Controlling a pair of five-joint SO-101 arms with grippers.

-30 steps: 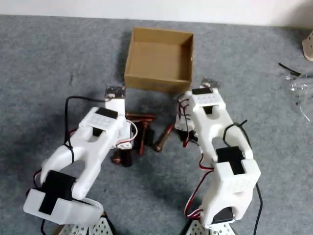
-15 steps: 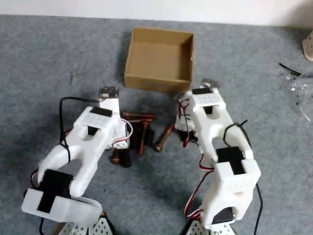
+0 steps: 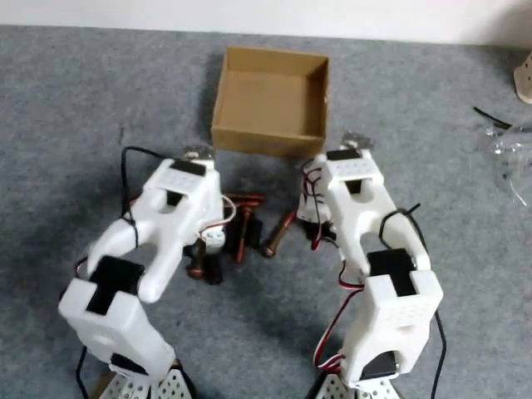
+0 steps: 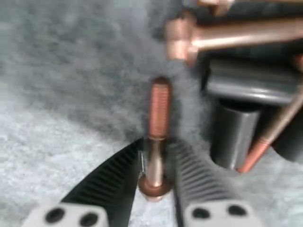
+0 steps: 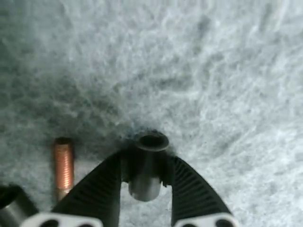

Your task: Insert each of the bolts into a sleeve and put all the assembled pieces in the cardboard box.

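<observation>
1. Fingers (image 4: 118, 165) of the left gripper (image 4: 156, 153) are closing on a copper bolt (image 4: 158, 113), on either side of it just above its head (the threaded end points away from the wrist).
2. Just past that bolt's tip lies a second bolt (image 4: 236, 35), and beside it two dark sleeves (image 4: 251, 82) rest close together on the grey desk (image 4: 47, 94).
3. The right gripper (image 5: 147, 160) is grasping a held sleeve (image 5: 144, 182), whose open end faces away from the wrist; a loose bolt (image 5: 62, 165) lies near it on the desk.
4. In the high view the left arm (image 3: 179, 208) and right arm (image 3: 357, 195) both bend down over a pile (image 3: 249, 229) of bolts and sleeves lying between them.
5. The cardboard box (image 3: 266, 137) stands just beyond the pile (open side up), between the two arms' wrists and slightly farther back.
</observation>
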